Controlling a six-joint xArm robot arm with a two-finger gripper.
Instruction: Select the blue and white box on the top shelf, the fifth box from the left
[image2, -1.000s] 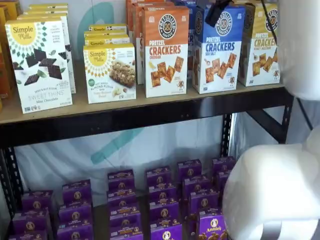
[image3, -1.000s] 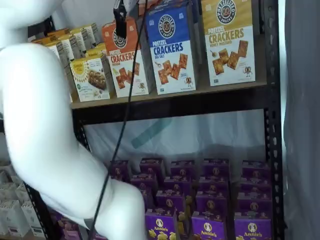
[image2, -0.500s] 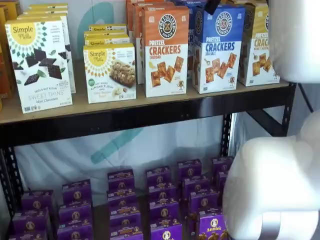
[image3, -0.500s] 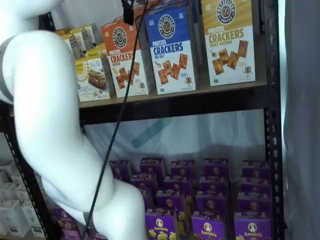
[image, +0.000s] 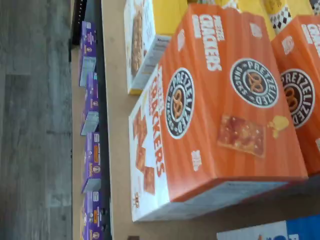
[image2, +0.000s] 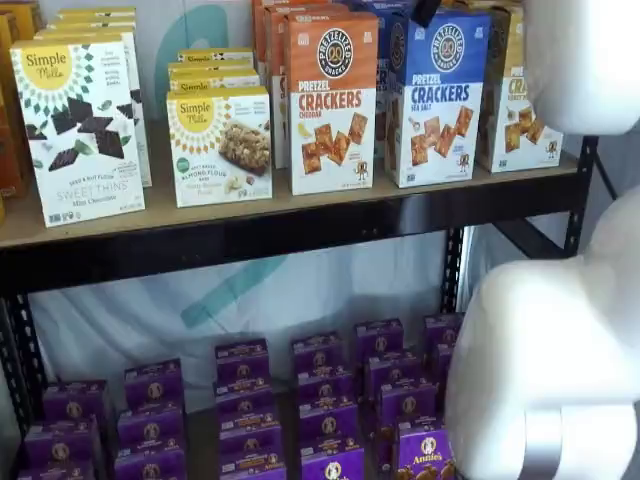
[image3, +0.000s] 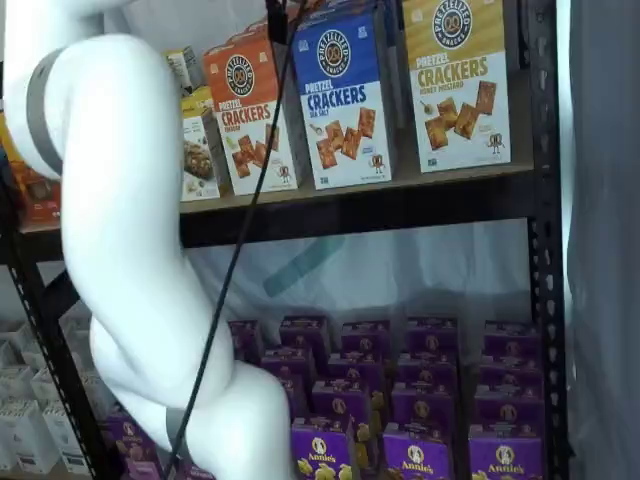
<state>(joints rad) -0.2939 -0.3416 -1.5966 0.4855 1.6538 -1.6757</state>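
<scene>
The blue and white box stands upright at the front of the top shelf, between an orange Cheddar box and a yellow-topped cracker box. It shows in both shelf views, blue and white box, and only as a corner in the wrist view. Of my gripper only a black fingertip hangs at the upper edge, just above the box's left corner. The gripper appears again with its cable, over the gap between the orange and blue boxes. It is open and holds no box.
The wrist view is filled by an orange Cheddar box on the tan board. Simple Mills boxes stand to the left. Purple Annie's boxes crowd the lower shelf. My white arm covers part of each shelf view.
The black fingertip has risen toward the upper edge and shifted closer to the blue and white box. The white arm has swung with it. No box has moved.
</scene>
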